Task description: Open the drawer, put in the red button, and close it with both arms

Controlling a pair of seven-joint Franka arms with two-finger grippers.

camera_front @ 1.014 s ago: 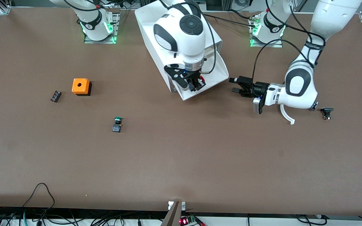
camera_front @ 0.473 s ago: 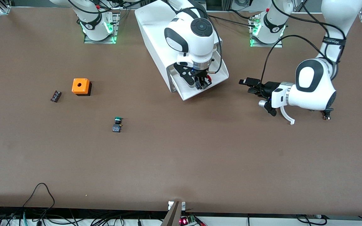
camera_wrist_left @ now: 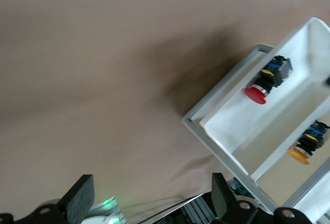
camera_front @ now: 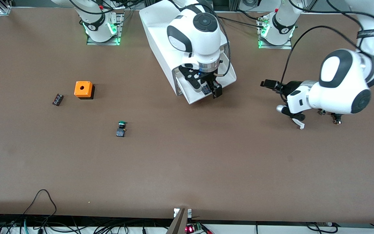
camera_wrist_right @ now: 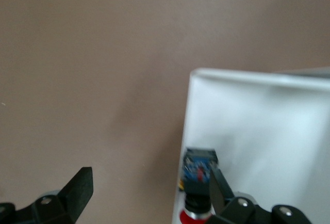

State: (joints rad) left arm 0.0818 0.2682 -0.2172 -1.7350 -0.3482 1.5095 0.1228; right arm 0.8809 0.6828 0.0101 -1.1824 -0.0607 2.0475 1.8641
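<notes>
The drawer (camera_front: pixel 206 85) is seen pulled out of the white cabinet (camera_front: pixel 161 35), which stands at the table's twelve o'clock edge in the front view. The red button (camera_wrist_left: pixel 267 80) lies on its side inside the drawer, against the front wall. The right gripper (camera_front: pixel 208 88) is held over the drawer, jaws spread apart and gripping nothing; one fingertip (camera_wrist_right: pixel 216 182) appears just beside the button, though contact cannot be judged. The left gripper (camera_front: pixel 269 85) is held above the table at the drawer's three o'clock, well apart from it, jaws wide and empty. A yellow-capped button (camera_wrist_left: pixel 308 144) is seen in the drawer below.
</notes>
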